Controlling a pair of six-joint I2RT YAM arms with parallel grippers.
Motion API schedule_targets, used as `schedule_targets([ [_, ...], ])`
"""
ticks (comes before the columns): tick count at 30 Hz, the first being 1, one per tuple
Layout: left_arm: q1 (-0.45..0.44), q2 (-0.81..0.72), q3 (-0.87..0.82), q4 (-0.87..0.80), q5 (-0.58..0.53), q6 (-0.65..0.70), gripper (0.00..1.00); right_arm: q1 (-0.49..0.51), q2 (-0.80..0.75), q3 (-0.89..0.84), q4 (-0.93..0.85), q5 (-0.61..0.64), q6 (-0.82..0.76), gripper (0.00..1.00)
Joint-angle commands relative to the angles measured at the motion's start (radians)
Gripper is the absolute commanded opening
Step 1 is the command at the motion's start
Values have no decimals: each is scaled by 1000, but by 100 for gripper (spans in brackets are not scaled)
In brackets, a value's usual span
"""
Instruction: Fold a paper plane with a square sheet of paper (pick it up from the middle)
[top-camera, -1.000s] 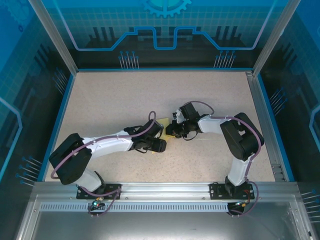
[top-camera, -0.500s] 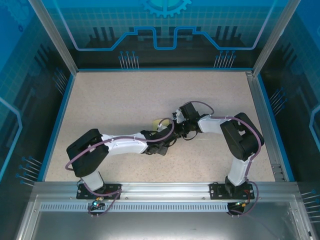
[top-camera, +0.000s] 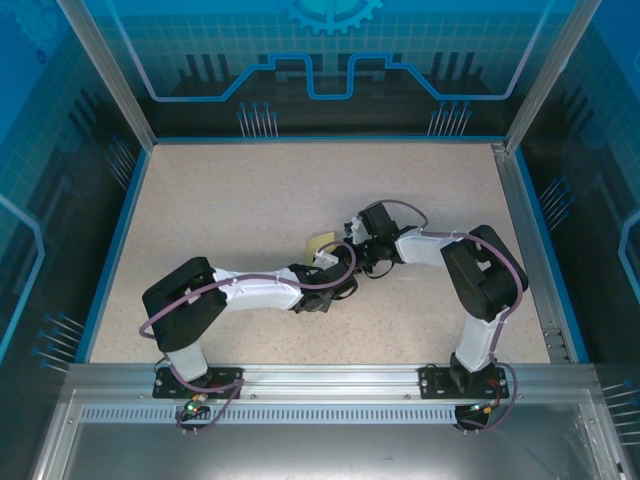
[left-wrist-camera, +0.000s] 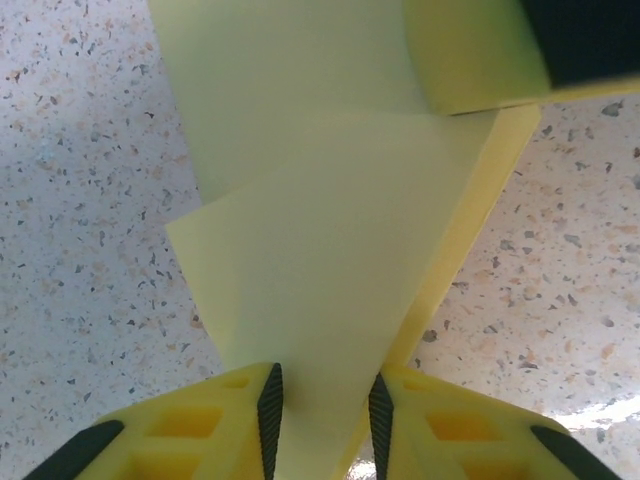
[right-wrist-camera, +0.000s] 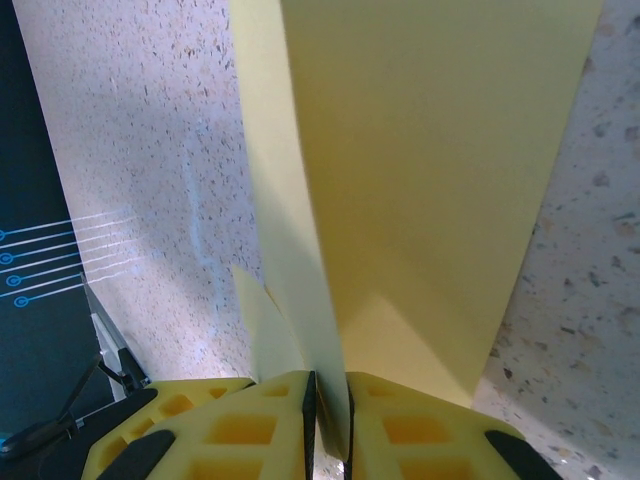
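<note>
Two arms reached inward and met near the middle of the speckled table (top-camera: 250, 190), the left one stretched low from its base toward the right, the right one bent back toward the left. Between their tips, from above, lay the square sheet of paper (top-camera: 321, 243), a small pale yellow patch that sat just left of the right arm's wrist and just beyond the left arm's tip. From the right wrist, the right gripper (right-wrist-camera: 328, 385) had its yellow fingers (right-wrist-camera: 240, 425) drawn almost together, with an edge of the paper pinched upright between the dark pads. The sheet rose away from that claw in several layers, one broad face turned to the right and a thinner flap standing to the left, above the table surface. From the left wrist, the left gripper (left-wrist-camera: 325, 400) had its jaws narrowed, with a gap left between the pads. A tapering, folded part of the paper ran flat through that gap, and its side edges lay right at the pads. Whether those pads pressed on the sheet or merely flanked it could not be told. Farther from that claw the paper widened and showed overlapping layers with a slanting fold edge, and a thicker yellow edge ran down its right side.
</note>
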Motion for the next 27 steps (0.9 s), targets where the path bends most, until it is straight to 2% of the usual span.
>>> schedule_targets([
  [1,-6,10,0,-11,-39,-6,28,19,-10,21,-16,-17,1,17],
  [17,-5,-17,-23,29,-34,50,7,19,-20,38,-37,-15,-5,18],
  [27,2,-79,-92,96,7,79,4,19,-15,62,-78,-3,-11,28],
])
